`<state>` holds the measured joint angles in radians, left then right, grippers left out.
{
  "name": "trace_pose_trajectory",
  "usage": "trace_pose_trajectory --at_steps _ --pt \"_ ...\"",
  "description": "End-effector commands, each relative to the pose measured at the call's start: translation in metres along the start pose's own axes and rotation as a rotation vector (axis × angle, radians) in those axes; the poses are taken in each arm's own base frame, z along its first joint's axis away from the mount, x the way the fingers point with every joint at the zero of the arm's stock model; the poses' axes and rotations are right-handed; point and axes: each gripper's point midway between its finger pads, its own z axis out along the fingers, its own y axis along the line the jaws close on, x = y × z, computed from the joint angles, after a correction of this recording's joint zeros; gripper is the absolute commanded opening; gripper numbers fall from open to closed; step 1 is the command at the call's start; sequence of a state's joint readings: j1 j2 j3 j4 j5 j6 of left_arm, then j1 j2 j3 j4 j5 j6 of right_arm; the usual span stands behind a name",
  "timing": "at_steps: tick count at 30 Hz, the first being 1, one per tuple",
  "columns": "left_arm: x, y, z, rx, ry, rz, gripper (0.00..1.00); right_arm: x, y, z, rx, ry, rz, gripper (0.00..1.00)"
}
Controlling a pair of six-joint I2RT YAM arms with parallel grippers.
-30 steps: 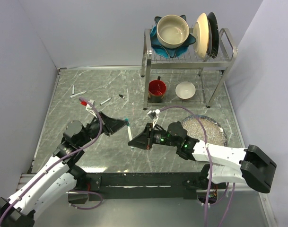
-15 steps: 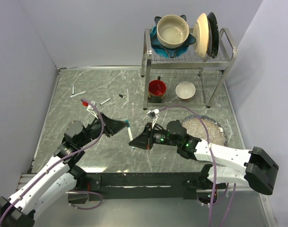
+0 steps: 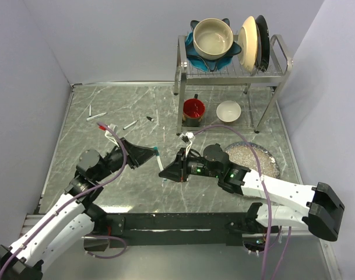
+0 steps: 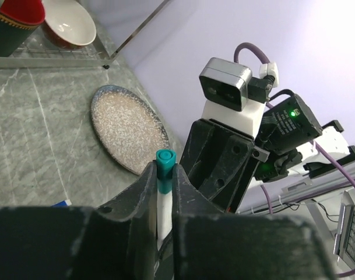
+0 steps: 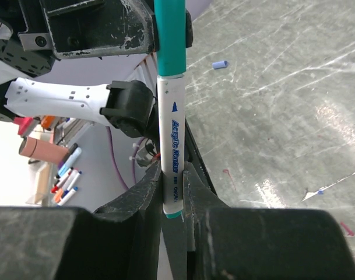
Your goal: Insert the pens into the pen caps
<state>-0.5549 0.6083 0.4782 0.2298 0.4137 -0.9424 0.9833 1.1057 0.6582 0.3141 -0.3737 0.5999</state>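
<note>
A white pen (image 3: 161, 164) printed "Acrylic Marker" hangs between both grippers above the table's middle. Its teal cap (image 3: 157, 151) sits on the barrel's upper end. My left gripper (image 3: 154, 154) is shut on the capped end; in the left wrist view the cap (image 4: 165, 156) pokes out between the fingertips. My right gripper (image 3: 165, 173) is shut on the barrel's lower end (image 5: 172, 134), with the teal cap (image 5: 169, 35) above it. Three more thin pens (image 3: 96, 116) (image 3: 129, 125) and a black cap (image 3: 149, 119) lie at the back left. A blue cap (image 5: 220, 64) lies on the table.
A metal dish rack (image 3: 282, 55) holding bowls and plates stands at the back right, with a red mug (image 3: 193, 108) and a white bowl (image 3: 228, 111) under it. A speckled plate (image 3: 269, 165) lies on the right behind my right arm.
My right arm has turned slightly. The pen stays held by both grippers in about the same spot.
</note>
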Motion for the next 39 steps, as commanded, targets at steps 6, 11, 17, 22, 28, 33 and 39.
trace_pose_trajectory --at_steps 6,11,17,22,28,33,39 --pt "0.008 -0.038 -0.011 0.143 0.091 0.061 0.48 -0.071 0.041 -0.013 -0.090 -0.220 -0.152 0.00" --pt "0.004 -0.051 -0.013 0.188 0.085 0.084 0.59 -0.074 0.058 -0.021 -0.155 -0.220 -0.173 0.00" --pt "-0.004 -0.066 -0.011 0.235 0.083 0.101 0.60 -0.069 0.073 -0.027 -0.222 -0.194 -0.187 0.00" --pt "-0.004 -0.079 -0.011 0.314 0.095 0.072 0.58 -0.064 0.086 -0.031 -0.278 -0.175 -0.179 0.00" --pt "0.002 -0.080 -0.010 0.334 0.105 0.055 0.54 -0.063 0.090 -0.031 -0.298 -0.169 -0.164 0.00" --pt "0.005 -0.087 -0.013 0.362 0.107 0.059 0.27 -0.063 0.094 -0.031 -0.316 -0.156 -0.155 0.00" --pt "0.002 -0.092 -0.012 0.370 0.097 0.060 0.02 -0.058 0.092 -0.027 -0.310 -0.126 -0.142 0.10"
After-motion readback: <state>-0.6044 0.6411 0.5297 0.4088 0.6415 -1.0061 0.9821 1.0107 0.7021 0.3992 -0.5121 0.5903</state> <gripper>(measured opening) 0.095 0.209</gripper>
